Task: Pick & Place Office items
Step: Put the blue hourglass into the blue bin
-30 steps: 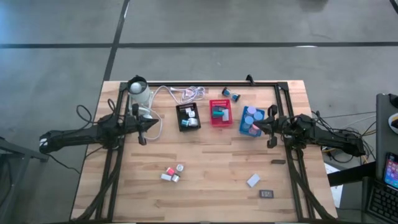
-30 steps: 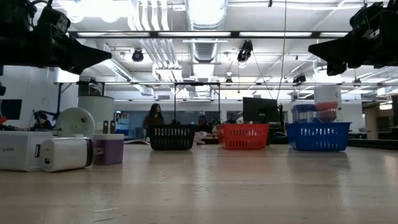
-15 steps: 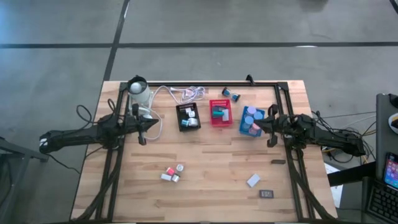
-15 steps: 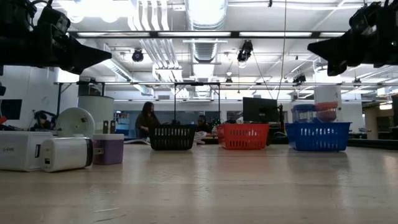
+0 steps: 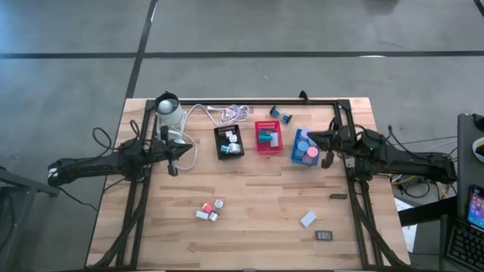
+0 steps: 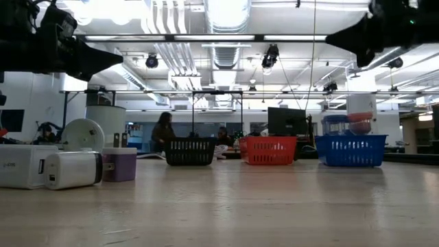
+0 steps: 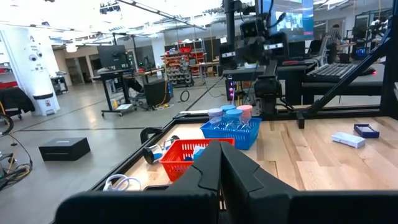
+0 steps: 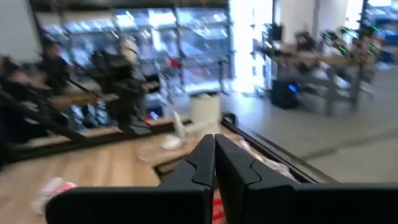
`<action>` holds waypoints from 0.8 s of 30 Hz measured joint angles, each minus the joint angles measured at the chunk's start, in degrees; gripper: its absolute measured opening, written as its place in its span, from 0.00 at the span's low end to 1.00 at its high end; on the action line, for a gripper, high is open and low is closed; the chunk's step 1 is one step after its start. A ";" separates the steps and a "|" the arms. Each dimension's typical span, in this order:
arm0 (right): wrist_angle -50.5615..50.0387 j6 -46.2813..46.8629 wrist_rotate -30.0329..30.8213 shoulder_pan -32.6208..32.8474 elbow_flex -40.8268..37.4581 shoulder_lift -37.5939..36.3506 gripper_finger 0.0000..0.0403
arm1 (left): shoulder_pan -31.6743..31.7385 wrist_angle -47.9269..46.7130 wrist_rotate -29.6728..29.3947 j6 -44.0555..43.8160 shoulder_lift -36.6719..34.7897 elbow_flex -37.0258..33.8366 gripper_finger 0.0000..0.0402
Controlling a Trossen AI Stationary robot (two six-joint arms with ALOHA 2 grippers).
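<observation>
Pale wooden plank table [image 5: 249, 227] with office items partly sorted into three mesh trays.

Both arms hang above the table with jaws closed on nothing: left gripper [image 5: 175, 156] beside the black mesh tray [image 5: 228, 142], right gripper [image 5: 327, 149] over the blue mesh tray [image 5: 305, 148] of round-lidded clear containers (the red mesh tray [image 5: 267, 136] sits between). Loose small blocks [image 5: 209, 209] and a flat dark rectangle [image 5: 324, 236] lie near the front edge; being small and smooth, they may slip from a pinch.
</observation>
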 joint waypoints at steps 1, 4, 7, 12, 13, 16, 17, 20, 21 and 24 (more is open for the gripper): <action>-1.93 -0.29 1.37 0.00 2.46 2.40 0.02 | -0.01 0.05 0.01 -0.01 0.00 0.00 0.01; -8.41 -0.89 4.70 -0.04 10.09 10.00 0.02 | -0.01 0.03 0.00 -0.08 0.00 0.00 0.01; -13.23 -1.13 6.61 -0.02 17.46 18.35 0.02 | -0.01 0.05 0.01 -0.18 0.00 0.00 0.01; -21.72 -1.55 10.45 -0.63 29.56 30.79 0.02 | -0.01 0.05 0.14 -1.00 0.00 0.00 0.01; -23.38 -1.55 10.58 -1.10 31.85 33.08 0.02 | -0.01 0.05 0.16 -1.01 0.00 0.00 0.01; -29.36 -1.39 10.30 -3.17 38.19 39.51 0.02 | 0.00 0.05 0.23 -1.01 0.00 0.00 0.01; -31.20 -1.26 9.77 -4.13 40.18 41.47 0.02 | -0.01 0.05 0.23 -1.01 0.00 0.00 0.01; -36.02 -0.56 6.14 -7.83 45.88 46.50 0.02 | 0.01 0.05 0.23 -1.01 0.00 0.00 0.01; -37.51 -0.42 4.05 -9.36 47.60 48.07 0.02 | 0.00 0.05 0.23 -1.01 0.00 0.00 0.01; -41.74 -0.28 -1.75 -14.27 52.50 52.58 0.02 | -0.01 0.05 0.23 -1.01 0.00 0.00 0.01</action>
